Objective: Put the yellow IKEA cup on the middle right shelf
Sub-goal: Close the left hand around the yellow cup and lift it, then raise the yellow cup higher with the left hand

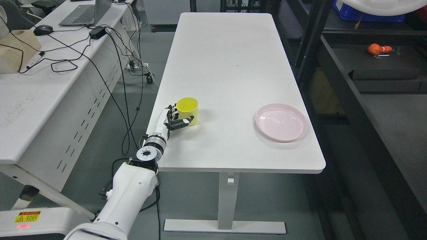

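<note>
**Left hand wrapped around the yellow cup at the table's left edge**

Bottom left corner: a yellow warning sticker (27, 216) on the robot's base, print too small to read. On the left desk (40, 110), a wooden block (15, 50), a black mouse (43, 29), a laptop (87, 12) and a tangle of black cables (110, 66) trailing down to the floor; no legible writing on any of them.

Rising from the lower left, the white left arm (126, 196), forearm angled up and to the right, wrist joint just beside the white table (230, 66) edge. Left hand (171, 118) reaching over that edge, closed around the yellow cup (187, 111): dark thumb pressed across the front lower wall, fingers (171, 111) curled against the left side. Cup upright, open mouth up, base seemingly on the tabletop near the left edge, towards the near end. No brand mark or lettering visible on the cup.

Further right on the same table, well apart from the cup, a pink plate (281, 122) lying flat near the right edge. Beyond the table, a dark shelf unit (333, 66) with an orange object (378, 49) on one level and a blue bin (370, 15) above.
</note>
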Robot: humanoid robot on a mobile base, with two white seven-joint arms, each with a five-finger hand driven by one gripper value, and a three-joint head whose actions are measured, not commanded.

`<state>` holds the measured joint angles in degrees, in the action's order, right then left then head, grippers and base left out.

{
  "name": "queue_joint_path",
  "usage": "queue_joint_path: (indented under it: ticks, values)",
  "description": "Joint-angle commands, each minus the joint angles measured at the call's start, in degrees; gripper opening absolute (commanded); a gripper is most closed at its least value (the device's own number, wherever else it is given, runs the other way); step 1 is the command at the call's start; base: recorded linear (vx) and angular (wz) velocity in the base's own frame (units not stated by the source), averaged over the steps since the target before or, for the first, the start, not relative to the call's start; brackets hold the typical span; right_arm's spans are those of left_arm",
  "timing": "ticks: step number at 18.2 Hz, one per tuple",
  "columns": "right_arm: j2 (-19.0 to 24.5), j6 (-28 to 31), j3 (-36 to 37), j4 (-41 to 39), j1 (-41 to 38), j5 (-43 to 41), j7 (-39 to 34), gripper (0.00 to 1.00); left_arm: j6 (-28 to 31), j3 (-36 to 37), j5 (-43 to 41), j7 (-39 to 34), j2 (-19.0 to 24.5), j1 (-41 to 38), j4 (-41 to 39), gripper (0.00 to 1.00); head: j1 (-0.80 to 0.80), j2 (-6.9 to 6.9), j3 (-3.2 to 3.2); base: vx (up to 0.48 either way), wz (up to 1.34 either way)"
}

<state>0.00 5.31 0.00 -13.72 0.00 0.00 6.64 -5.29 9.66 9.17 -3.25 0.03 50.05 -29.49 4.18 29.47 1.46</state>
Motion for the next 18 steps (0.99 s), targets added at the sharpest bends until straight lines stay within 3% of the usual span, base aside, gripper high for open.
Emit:
queue_joint_path:
  ticks: [1,3,6,13,18]
  values:
    - [-1.0,0.0,-1.0,0.0,-0.8,-1.4,0.0,0.99,-7.0,-8.1,0.2,-0.2,1.0,0.1,0.4,0.13,0.00,0.00,0.00,0.000,0.00]
    - [-1.0,0.0,-1.0,0.0,-0.8,-1.4,0.0,0.99,-12.0,-9.4,0.2,0.0,1.0,0.1,0.0,0.00,0.00,0.00,0.00,0.000,0.00]
    - [-1.0,0.0,-1.0,0.0,-0.8,-1.4,0.0,0.99,-14.2,-9.4,0.2,0.2,1.0,-1.3,-5.5,0.00,0.00,0.00,0.00,0.000,0.00]
    - [-1.0,0.0,-1.0,-0.1,-0.8,-1.4,0.0,0.99,-14.1,-1.1,0.2,0.3,1.0,-20.7,-37.9,0.00,0.00,0.00,0.00,0.000,0.00]
    - [-1.0,0.0,-1.0,0.0,-0.8,-1.4,0.0,0.99,-13.2,-0.2,0.2,0.1,1.0,-23.4,-45.2,0.00,0.00,0.00,0.00,0.000,0.00]
